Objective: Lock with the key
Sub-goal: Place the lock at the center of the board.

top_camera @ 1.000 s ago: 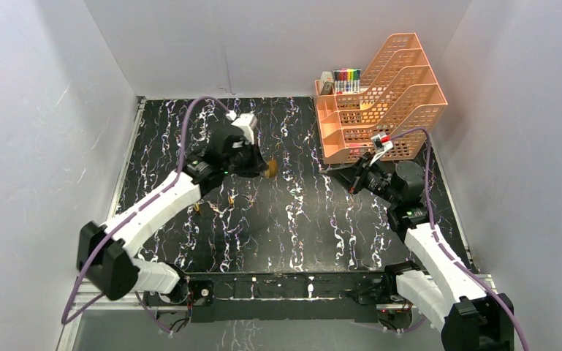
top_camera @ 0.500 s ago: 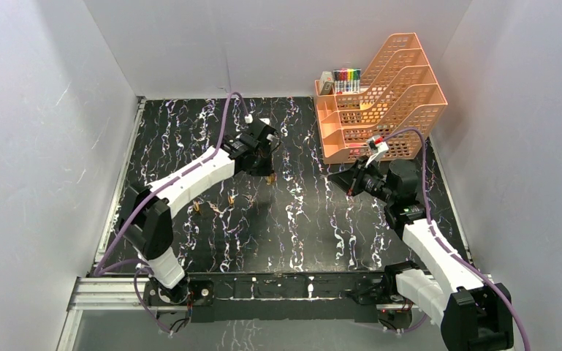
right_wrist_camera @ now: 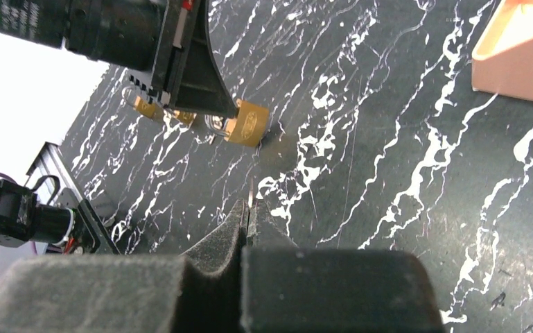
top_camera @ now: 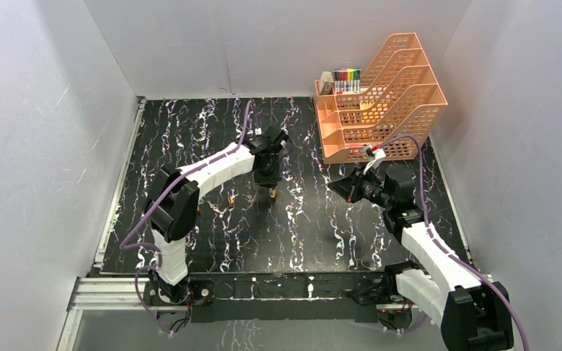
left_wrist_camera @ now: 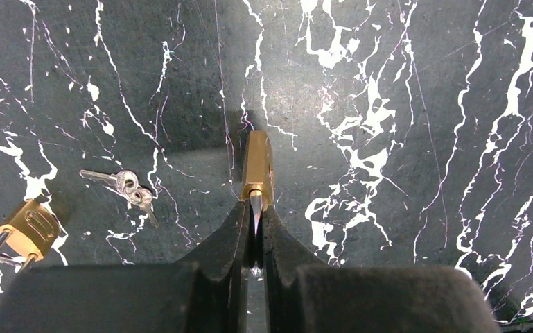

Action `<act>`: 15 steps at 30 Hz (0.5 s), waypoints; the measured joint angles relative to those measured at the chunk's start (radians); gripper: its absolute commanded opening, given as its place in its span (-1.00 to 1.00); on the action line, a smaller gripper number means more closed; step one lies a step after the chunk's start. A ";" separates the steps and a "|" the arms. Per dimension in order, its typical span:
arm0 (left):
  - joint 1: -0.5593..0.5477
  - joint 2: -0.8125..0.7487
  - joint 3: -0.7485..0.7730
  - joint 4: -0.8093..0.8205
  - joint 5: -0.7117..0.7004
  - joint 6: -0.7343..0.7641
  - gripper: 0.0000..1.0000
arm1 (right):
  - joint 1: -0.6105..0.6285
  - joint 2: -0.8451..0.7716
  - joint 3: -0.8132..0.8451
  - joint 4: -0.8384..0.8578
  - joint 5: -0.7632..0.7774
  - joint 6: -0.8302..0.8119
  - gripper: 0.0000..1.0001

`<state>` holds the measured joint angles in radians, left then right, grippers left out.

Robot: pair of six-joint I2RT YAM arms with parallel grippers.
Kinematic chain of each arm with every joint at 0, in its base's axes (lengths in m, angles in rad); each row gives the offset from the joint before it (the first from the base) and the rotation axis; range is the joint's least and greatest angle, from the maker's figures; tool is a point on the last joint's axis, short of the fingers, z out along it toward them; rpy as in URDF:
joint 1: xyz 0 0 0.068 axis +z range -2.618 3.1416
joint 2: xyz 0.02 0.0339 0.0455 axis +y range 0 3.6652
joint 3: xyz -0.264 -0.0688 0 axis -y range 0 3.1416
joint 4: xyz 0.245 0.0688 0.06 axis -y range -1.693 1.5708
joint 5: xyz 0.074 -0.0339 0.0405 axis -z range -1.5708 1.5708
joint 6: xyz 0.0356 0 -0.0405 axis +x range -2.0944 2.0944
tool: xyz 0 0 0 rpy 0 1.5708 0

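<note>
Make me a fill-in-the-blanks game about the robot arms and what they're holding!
1. The left gripper is shut on the shackle of a brass ____.
2. The right gripper pinches a thin ____.
3. The felt pens stand at the back of the ____ stacked tray.
Missing words: padlock; key; orange.

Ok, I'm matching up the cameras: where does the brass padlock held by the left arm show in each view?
Top external: padlock just left of centre, below the left fingers.
Left wrist: centre, above the fingers.
Right wrist: upper middle.
Shared landmark: the left fingers clamping it.
</note>
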<state>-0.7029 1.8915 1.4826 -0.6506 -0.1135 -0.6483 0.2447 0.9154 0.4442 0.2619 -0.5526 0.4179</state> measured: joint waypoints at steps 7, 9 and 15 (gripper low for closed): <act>-0.008 0.056 0.078 -0.059 -0.012 -0.033 -1.00 | 0.004 -0.005 -0.032 -0.001 0.000 0.000 -1.00; -0.009 0.070 0.088 -0.066 -0.016 -0.042 -1.00 | 0.005 -0.008 -0.034 0.000 0.000 -0.001 -1.00; -0.016 0.084 0.109 -0.101 -0.026 -0.071 -1.00 | 0.004 -0.016 -0.048 0.003 0.000 -0.003 -1.00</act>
<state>-0.7189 1.9751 1.5913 -0.7513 -0.1394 -0.7189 0.2489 0.8997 0.3965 0.2649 -0.5529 0.4152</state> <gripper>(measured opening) 0.046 0.017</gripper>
